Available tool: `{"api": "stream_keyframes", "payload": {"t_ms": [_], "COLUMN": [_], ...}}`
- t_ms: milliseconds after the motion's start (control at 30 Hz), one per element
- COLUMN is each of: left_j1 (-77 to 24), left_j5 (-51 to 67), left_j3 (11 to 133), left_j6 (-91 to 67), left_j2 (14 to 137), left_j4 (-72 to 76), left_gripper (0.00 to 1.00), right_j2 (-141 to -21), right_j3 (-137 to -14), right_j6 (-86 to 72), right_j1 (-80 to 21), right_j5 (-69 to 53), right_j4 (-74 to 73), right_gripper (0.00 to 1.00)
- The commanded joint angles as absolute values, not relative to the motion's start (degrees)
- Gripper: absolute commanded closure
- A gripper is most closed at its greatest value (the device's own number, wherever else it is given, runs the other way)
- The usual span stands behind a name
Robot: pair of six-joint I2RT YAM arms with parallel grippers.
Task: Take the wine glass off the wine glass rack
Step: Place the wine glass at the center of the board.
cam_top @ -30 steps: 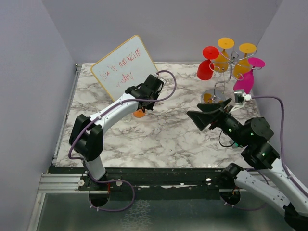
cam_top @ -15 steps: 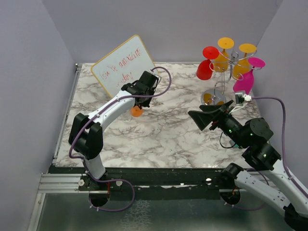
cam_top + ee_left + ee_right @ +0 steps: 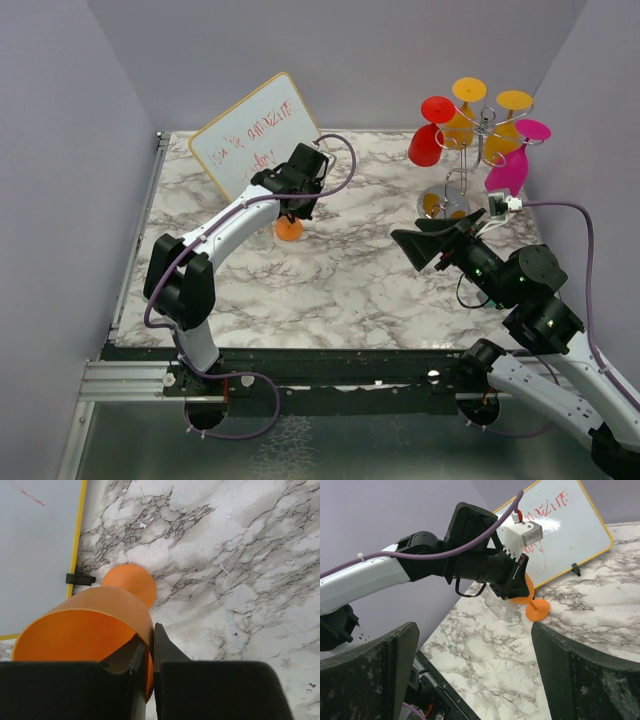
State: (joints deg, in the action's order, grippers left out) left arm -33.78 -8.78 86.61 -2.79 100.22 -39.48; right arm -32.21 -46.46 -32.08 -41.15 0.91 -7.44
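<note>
An orange wine glass [image 3: 85,630] stands tilted in front of the whiteboard, and its round foot [image 3: 538,611] seems to rest on the marble. My left gripper [image 3: 150,640] is shut on the wall of its bowl, one finger inside and one outside. It also shows under the left gripper [image 3: 293,205] as an orange wine glass [image 3: 289,230]. The wine glass rack [image 3: 463,180] stands at the back right, with red, yellow and magenta glasses hanging from its arms. My right gripper [image 3: 425,245] hovers open in front of the rack, holding nothing.
A whiteboard [image 3: 255,140] with red writing leans at the back left. A clear glass [image 3: 504,611] stands right beside the orange one. A small white stick [image 3: 445,639] lies near the table's left edge. Purple walls close in on three sides.
My left gripper has shifted slightly toward the whiteboard with the orange glass still in it. The right arm has hardly moved.
</note>
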Motion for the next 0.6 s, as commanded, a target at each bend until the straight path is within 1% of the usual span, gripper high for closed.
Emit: {"api": "stream_keyframes", "payload": {"t_ms": [0,100,200,300,467,533,567], "left_j1": [-33.0,-33.0,-32.8,-32.6,-32.6,-32.6,-32.6], "left_j5": [-8.1,-8.1,-7.5,-6.5,-7.1,-7.1,-6.9], "left_j3": [88.0,87.8,88.0,88.6,89.5,89.8,90.0], "left_j6": [-2.9,-2.8,-2.8,-2.5,-2.5,-2.6,-2.8], "left_j2": [100.6,100.6,100.8,101.6,102.7,102.7,102.6], "left_j4": [-39.9,-40.1,-40.6,-41.7,-42.6,-42.6,-42.6], "left_gripper": [0.92,0.91,0.88,0.87,0.80,0.76,0.71], "right_j2": [-31.8,-31.8,-31.8,-31.7,-31.5,-31.4,-31.3], "right_j3": [-47.2,-47.2,-47.0,-46.8,-46.8,-46.7,-46.7], "right_j6": [-31.6,-31.6,-31.7,-31.8,-31.8,-31.8,-31.8], "right_j1": [-41.2,-41.2,-41.2,-41.2,-41.2,-41.2,-41.2], "right_j5": [2.7,2.7,2.8,2.9,3.3,3.5,3.5], "right_j4": [-9.0,-9.0,-9.0,-9.0,-9.1,-9.1,-9.1], "right_gripper": [0.00,0.00,0.00,0.00,0.00,0.00,0.00]}}
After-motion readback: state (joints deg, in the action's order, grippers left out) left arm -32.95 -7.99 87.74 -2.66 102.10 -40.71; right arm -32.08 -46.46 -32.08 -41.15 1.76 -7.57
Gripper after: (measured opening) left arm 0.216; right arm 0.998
